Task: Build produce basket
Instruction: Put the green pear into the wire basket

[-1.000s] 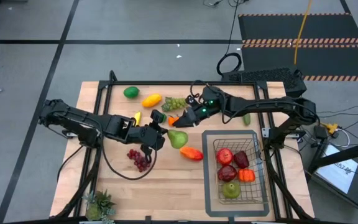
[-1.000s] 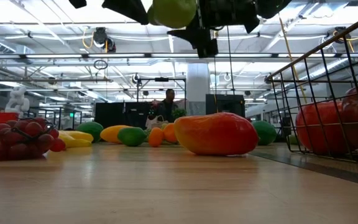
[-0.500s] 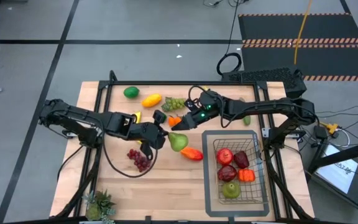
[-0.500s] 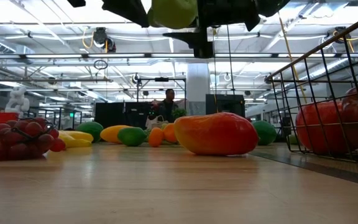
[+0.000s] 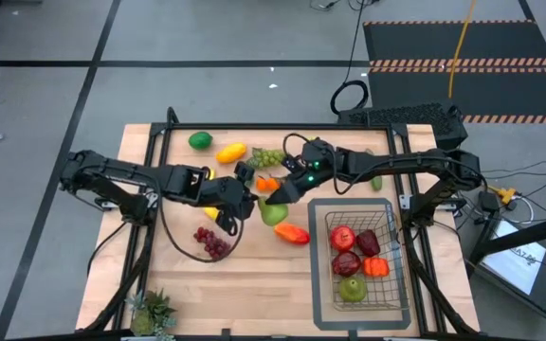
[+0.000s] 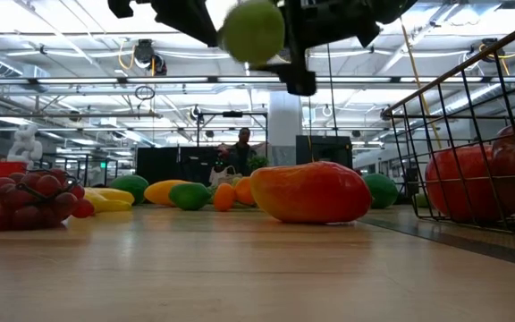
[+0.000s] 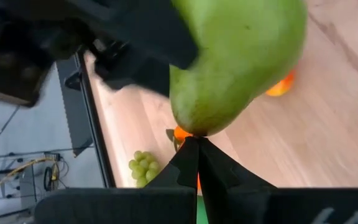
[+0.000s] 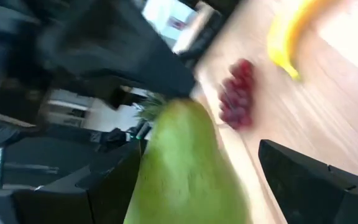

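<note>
Green pear mid-handover above the table, basket only part filled

High view: the wire basket (image 5: 359, 254) at the right front of the table holds about five pieces, while the lime (image 5: 200, 141), yellow fruit (image 5: 230, 152), green grapes (image 5: 268, 157), red grapes (image 5: 210, 242), banana (image 5: 210, 180) and mango (image 5: 292, 233) lie loose, so most of the filling is judged undone. The green pear (image 5: 273, 213) sits between the right gripper (image 5: 275, 193) and the left gripper (image 5: 238, 208), with open board toward the basket.
Low view: the pear (image 6: 252, 30) hangs high above the mango (image 6: 310, 191), clear of the basket rim (image 6: 436, 80).
Left wrist view: its fingers (image 7: 194, 165) are pressed together, empty, under the pear (image 7: 238, 59).
Right wrist view: wide-spread fingers (image 8: 319, 186) straddle the pear (image 8: 188, 168); a firm hold cannot be confirmed.
</note>
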